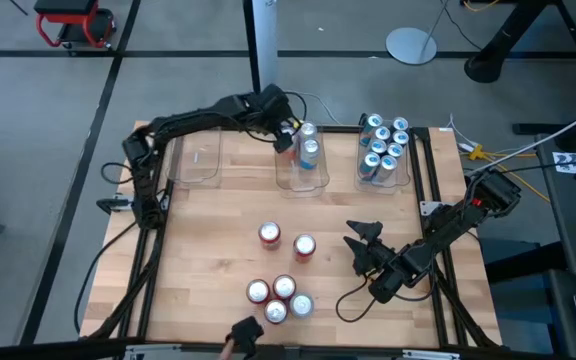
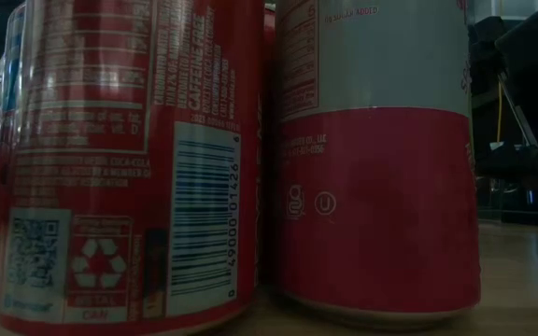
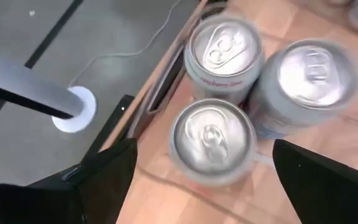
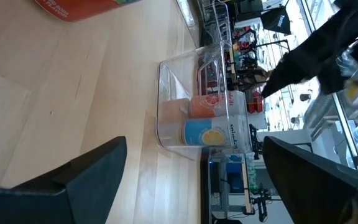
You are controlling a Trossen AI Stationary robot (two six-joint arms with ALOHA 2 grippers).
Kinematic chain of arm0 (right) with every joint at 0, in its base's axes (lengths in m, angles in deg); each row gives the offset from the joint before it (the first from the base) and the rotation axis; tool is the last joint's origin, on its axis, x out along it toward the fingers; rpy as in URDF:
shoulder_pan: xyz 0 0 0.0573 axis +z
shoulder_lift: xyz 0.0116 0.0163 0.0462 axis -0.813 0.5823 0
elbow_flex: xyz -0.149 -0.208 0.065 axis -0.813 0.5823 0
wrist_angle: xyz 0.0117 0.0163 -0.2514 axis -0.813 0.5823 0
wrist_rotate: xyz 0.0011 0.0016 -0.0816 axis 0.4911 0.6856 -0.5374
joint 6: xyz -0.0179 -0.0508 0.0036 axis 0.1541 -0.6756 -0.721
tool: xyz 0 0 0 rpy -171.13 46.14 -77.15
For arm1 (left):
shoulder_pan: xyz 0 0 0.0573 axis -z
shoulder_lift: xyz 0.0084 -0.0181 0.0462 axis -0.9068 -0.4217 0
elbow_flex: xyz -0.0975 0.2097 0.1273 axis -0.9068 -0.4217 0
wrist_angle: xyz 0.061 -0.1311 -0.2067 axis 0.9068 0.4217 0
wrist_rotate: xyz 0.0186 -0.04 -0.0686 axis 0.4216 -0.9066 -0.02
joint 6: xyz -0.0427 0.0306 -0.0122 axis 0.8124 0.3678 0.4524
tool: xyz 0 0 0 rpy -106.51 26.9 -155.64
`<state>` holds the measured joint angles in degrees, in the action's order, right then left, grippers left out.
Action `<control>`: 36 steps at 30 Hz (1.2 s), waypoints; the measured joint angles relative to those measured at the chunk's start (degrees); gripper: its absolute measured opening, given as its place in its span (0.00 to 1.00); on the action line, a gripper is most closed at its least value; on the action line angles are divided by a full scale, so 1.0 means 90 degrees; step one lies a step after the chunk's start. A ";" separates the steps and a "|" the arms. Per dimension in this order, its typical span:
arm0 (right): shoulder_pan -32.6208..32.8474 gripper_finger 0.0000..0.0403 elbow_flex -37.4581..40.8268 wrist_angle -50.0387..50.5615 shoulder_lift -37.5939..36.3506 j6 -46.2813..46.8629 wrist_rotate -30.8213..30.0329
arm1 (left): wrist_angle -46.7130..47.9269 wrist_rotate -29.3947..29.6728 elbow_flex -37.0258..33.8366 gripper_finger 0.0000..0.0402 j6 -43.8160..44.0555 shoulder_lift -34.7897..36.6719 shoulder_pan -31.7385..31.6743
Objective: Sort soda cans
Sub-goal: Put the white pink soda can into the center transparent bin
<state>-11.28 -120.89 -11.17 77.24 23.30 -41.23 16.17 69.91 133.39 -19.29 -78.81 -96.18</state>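
looking at the high view, i'd call this a bit past halfway. three clear bins sit along the upper edge of the worktop (image 1: 208, 250): the right bin (image 1: 408, 178) is packed with about eight teal-blue cans (image 1: 384, 147), the middle bin (image 1: 286, 180) has a few silver-topped cans (image 1: 308, 150) in it, and the left bin (image 1: 196, 165) looks like it has nothing in it yet.

left gripper (image 1: 286, 138) hangs right at the middle bin's upper left corner, jaws spread wide with nothing between them. the left wrist view shows three can tops just under it, so my guess is a can just got dropped there.

right gripper (image 1: 360, 238) sits low at centre right of the frame, jaws spread too, holding nothing, just beside the loose cans.

what's left: two red-topped cans (image 1: 286, 240) mid-worktop and a cluster of four (image 1: 278, 298) near the bottom edge, mostly red. those probably belong in the left bin.
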 joint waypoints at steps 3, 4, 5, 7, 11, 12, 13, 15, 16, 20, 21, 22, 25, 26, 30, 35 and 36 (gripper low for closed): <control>0.0000 0.93 0.0000 0.0002 0.0000 -0.0002 0.0000 | 0.0265 -0.0044 0.0007 0.90 -0.0221 0.0378 0.0154; 0.0000 0.93 0.0000 0.0001 0.0000 -0.0002 0.0000 | 0.0404 -0.0056 0.0007 0.90 -0.0276 0.0489 0.0234; 0.0000 0.93 0.0000 -0.0001 0.0000 0.0000 0.0000 | 0.0522 -0.0074 0.0007 0.90 -0.0324 0.0591 0.0325; 0.0000 0.93 0.0000 -0.0001 0.0000 -0.0002 0.0000 | 0.0722 -0.0079 0.0007 0.90 -0.0392 0.0781 0.0547; 0.0000 0.93 0.0000 -0.0003 0.0000 -0.0002 0.0000 | 0.0956 -0.0076 0.0007 0.90 -0.0412 0.1160 0.1194; 0.0000 0.93 0.0001 -0.0002 0.0000 0.0000 0.0000 | 0.0989 -0.0081 0.0007 0.90 -0.0412 0.1224 0.1398; 0.0000 0.93 0.0000 -0.0002 0.0000 -0.0001 0.0000 | 0.1022 -0.0118 0.0007 0.90 -0.0414 0.1264 0.1644; 0.0000 0.93 0.0000 -0.0005 0.0000 -0.0001 0.0000 | 0.1020 -0.0324 0.0007 0.90 -0.0442 0.1299 0.2148; 0.0000 0.93 0.0000 -0.0003 0.0000 -0.0001 0.0000 | 0.1014 -0.0405 0.0007 0.90 -0.0458 0.1304 0.2418; 0.0000 0.93 0.0000 -0.0011 0.0000 0.0000 0.0000 | 0.0958 -0.0426 0.0007 0.90 -0.0382 0.1269 0.3483; -0.0001 0.93 0.0001 -0.0011 0.0000 -0.0001 0.0000 | 0.0912 -0.0424 0.0006 0.90 -0.0309 0.1261 0.3723; 0.0000 0.93 0.0000 -0.0015 0.0000 0.0000 0.0000 | 0.0881 -0.0421 0.0002 0.90 -0.0250 0.1255 0.3958; 0.0000 0.93 0.0000 -0.0030 0.0000 0.0000 0.0002 | 0.0564 -0.0351 0.0000 0.90 -0.0020 0.1255 0.4587; 0.0000 0.93 0.0001 -0.0036 0.0000 0.0000 0.0002 | 0.0461 -0.0333 0.0000 0.90 0.0050 0.1255 0.4780; 0.0000 0.93 0.0002 -0.0040 0.0000 0.0000 0.0000 | 0.0146 -0.0313 0.0000 0.90 0.0192 0.1223 0.5358; -0.0001 0.93 0.0002 -0.0057 0.0000 0.0000 0.0002 | -0.0257 -0.0236 0.0000 0.90 0.0347 0.1057 0.5787; 0.0000 0.93 0.0002 -0.0057 0.0000 0.0000 0.0002 | -0.0303 -0.0229 0.0000 0.90 0.0366 0.1019 0.5853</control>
<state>-11.28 -120.87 -11.68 77.24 23.30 -41.21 13.44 67.85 133.39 -16.00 -69.64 -43.50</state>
